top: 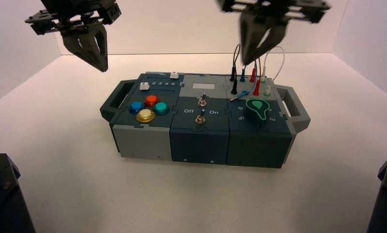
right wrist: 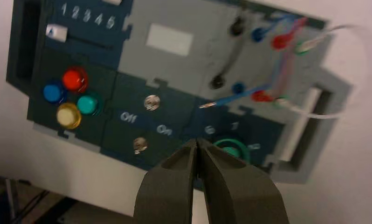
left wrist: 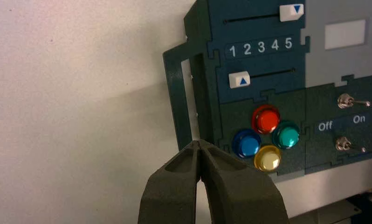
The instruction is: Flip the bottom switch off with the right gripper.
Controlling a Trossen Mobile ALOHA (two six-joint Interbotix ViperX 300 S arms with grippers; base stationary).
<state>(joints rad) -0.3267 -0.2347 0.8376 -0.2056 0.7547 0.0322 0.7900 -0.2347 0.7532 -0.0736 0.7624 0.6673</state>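
Note:
The bottom switch is a small silver toggle on the box's dark-teal middle panel, just in front of the white Off/On lettering. In the left wrist view its lever leans toward the On side. It also shows in the right wrist view. My right gripper hangs shut and empty high above the box's right part, in front of the wires, well apart from the switch. Its shut tips show in the right wrist view. My left gripper hangs shut and empty above the table by the box's left handle; its own view shows it too.
An identical top switch stands behind the lettering. Red, blue, teal and yellow buttons and two white sliders are on the left part. The green knob and the plugged wires are on the right. The box has side handles.

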